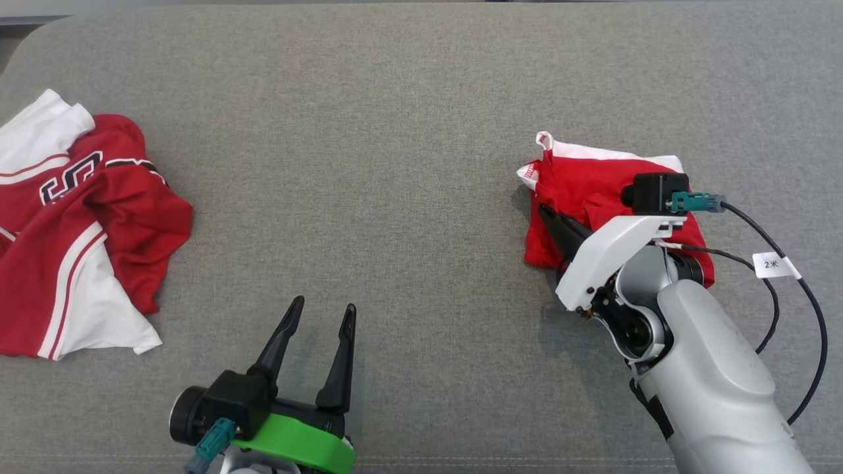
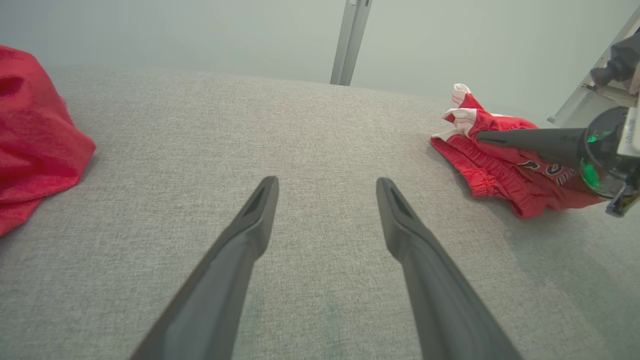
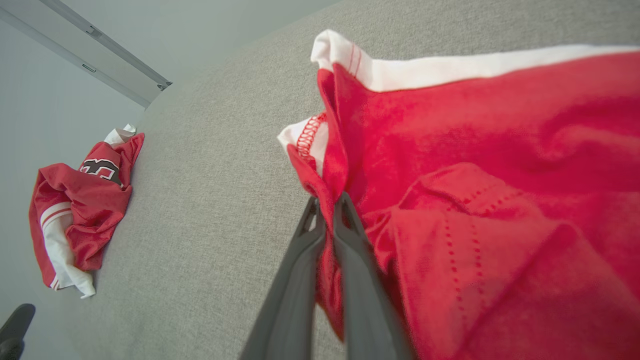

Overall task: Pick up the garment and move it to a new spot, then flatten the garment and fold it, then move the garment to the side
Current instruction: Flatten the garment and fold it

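The garment (image 1: 593,184) is a bunched red piece with white trim, lying at the right of the grey fabric surface (image 1: 395,164). My right gripper (image 1: 545,214) is at its left edge. In the right wrist view the right gripper (image 3: 327,205) is shut on a fold of the garment (image 3: 475,150). The left wrist view shows the garment (image 2: 500,175) at the far right, with the right gripper (image 2: 482,136) reaching into it. My left gripper (image 1: 324,305) rests open near the front edge, away from the garment. Nothing lies between the left gripper (image 2: 327,182) fingers but bare fabric.
A crumpled red and white jersey (image 1: 85,224) with dark lettering lies at the far left edge; it also appears as the jersey (image 2: 30,130) and the jersey (image 3: 80,215). A black cable with a white tag (image 1: 774,265) loops beside my right forearm. Open grey surface spans the middle.
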You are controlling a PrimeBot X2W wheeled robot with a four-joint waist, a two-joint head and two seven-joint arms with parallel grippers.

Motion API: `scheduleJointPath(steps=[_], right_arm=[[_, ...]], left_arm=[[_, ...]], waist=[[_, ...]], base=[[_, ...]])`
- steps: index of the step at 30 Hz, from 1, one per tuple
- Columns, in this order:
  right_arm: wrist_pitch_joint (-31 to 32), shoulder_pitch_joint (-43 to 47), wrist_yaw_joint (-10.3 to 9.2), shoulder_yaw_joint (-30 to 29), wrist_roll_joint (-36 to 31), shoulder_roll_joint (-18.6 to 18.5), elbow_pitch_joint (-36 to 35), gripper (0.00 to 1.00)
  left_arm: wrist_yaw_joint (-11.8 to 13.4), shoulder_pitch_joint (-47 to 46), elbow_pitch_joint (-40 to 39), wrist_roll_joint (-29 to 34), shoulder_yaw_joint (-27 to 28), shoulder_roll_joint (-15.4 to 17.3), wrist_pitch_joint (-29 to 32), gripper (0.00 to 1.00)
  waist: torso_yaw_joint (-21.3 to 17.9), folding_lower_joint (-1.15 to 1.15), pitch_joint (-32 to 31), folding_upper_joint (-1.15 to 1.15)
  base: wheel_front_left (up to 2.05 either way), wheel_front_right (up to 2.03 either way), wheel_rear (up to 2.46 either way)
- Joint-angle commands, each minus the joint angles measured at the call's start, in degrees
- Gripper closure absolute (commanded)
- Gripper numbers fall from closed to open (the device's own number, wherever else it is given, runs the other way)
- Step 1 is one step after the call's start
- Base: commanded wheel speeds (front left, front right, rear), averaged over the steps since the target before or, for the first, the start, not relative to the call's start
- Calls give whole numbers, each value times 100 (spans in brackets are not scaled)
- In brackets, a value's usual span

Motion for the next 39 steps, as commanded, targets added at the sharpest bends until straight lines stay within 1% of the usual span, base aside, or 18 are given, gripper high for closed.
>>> scheduleJointPath(steps=[1, 6, 11, 12, 13, 14, 17, 20, 22, 25, 27, 28, 29, 30, 32, 35, 39], right_arm=[[-35, 39, 2, -59, -112, 43, 40, 100], [-78, 195, 1, -178, -388, 107, 60, 100], [-59, 452, 1, -164, -579, 126, -132, 100], [-69, 515, 1, -155, -621, 128, -197, 82], [-96, 564, 2, -136, -623, 129, -279, 44], [-115, 625, 1, -141, -602, 131, -373, 0], [-175, 873, 1, -181, -621, 134, -752, 0], [-168, 1161, 1, -265, -658, 98, -1298, 0], [-139, 1388, 1, -420, -731, 5, -1667, 0], [-90, 1732, 1, -712, -814, -15, -2105, 0], [-45, 1894, 1, -966, -863, -25, -2290, 56], [-45, 1894, 1, -966, -863, -25, -2290, 56], [-42, 1961, 1, -1077, -915, -45, -2355, 80], [-27, 2014, 1, -1202, -920, -37, -2374, 100], [7, 2035, 1, -1406, -996, -49, -2374, 100], [94, 1768, 1, -1681, -1107, -101, -2207, 100], [276, 1201, 1, -1906, -1224, -231, -1638, 100]], left_arm=[[-29, 86, 25, 50, 69, -31, -2, 0], [-114, 165, 104, 115, 206, -121, -2, 0], [-161, 276, 151, 189, 357, -205, -2, 0], [-167, 314, 160, 209, 370, -224, -2, 0], [-177, 337, 170, 224, 389, -239, -2, 0], [-198, 347, 184, 237, 403, -247, -2, 0], [-230, 410, 196, 258, 454, -284, -2, 0], [-233, 507, 198, 274, 550, -301, -2, 0], [-236, 580, 189, 283, 589, -329, -2, 0], [-234, 732, 186, 274, 671, -379, -2, 0], [-229, 825, 180, 263, 720, -414, -2, 0], [-229, 825, 180, 263, 720, -414, -2, 0], [-235, 851, 176, 262, 735, -435, -2, 0], [-239, 875, 173, 269, 742, -453, -2, 0], [-266, 910, 162, 290, 735, -481, -2, 0], [-308, 782, 129, 306, 700, -527, -2, 0], [-394, 560, 176, 360, 622, -575, -2, 0]], waist=[[43, 0, -18, 0], [53, 0, -95, 0], [-65, 0, -239, 0], [-93, 0, -274, 0], [-125, 0, -304, 0], [-147, 0, -330, 0], [-217, 0, -447, 0], [-295, 0, -559, 0], [-342, 0, -638, 0], [-427, 0, -802, 0], [-485, 0, -890, 0], [-485, 0, -890, 0], [-498, 0, -921, 0], [-512, 0, -952, 0], [-514, 0, -955, 0], [-464, 0, -786, 0], [-291, 0, -529, 0]], base=[[0, 0, 0], [0, 0, 0], [0, 0, 0], [0, 0, 0], [0, 0, 0], [0, 0, 0], [0, 0, 0], [0, 0, 0], [0, 0, 0], [0, 0, 0], [0, 0, 0], [0, 0, 0], [0, 0, 0], [0, 0, 0], [0, 0, 0], [0, 0, 0], [0, 0, 0]])
